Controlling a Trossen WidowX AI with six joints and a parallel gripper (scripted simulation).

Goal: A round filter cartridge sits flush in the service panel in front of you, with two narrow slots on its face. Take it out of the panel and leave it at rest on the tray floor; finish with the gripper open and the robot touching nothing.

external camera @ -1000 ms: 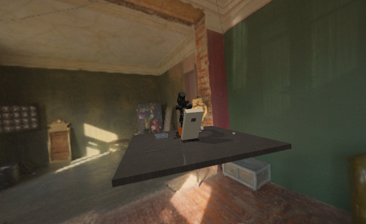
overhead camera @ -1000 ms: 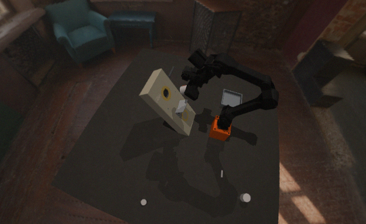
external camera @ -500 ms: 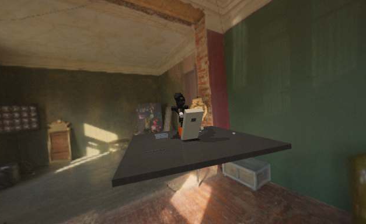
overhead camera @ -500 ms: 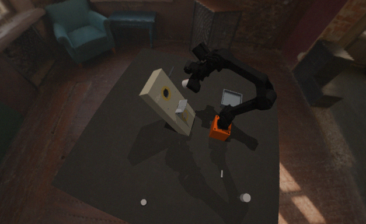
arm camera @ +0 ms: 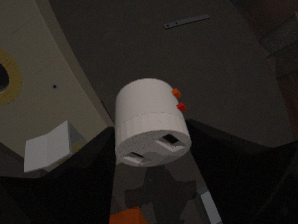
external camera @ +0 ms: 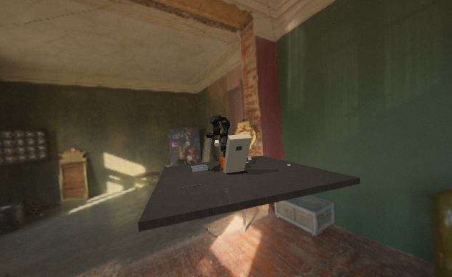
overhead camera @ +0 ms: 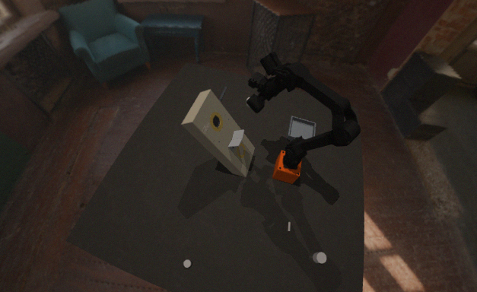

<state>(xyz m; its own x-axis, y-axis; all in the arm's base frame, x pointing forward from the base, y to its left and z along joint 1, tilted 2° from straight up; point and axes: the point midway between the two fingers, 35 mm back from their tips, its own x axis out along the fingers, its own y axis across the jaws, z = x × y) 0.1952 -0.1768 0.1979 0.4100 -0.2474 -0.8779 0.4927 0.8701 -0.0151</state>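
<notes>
The white round filter cartridge (external camera: 216, 143) (arm camera: 147, 115) is out of the panel, held in the air between the fingers of my gripper (arm camera: 150, 129). Its face with two slots is toward the wrist camera, and two small orange-red tabs show on its side. In the top view the fingers mostly hide it. The beige service panel (overhead camera: 227, 125) (external camera: 233, 159) (arm camera: 30, 30) stands to one side of the gripper, its yellow-ringed round opening (overhead camera: 216, 121) empty and dark. The grey tray (overhead camera: 302, 127) (external camera: 199, 168) lies beside the arm's base; the gripper is not over it.
A pale bent flap (overhead camera: 237, 138) (arm camera: 47, 150) sticks out low on the panel's front. A thin grey bar (overhead camera: 223, 93) (external camera: 191, 186) (arm camera: 186, 21) lies beyond the panel. The orange base (overhead camera: 287, 172) is near the tray. Two white round pieces (overhead camera: 187, 263) (overhead camera: 321, 258) and a small white strip (overhead camera: 289, 226) lie farther off.
</notes>
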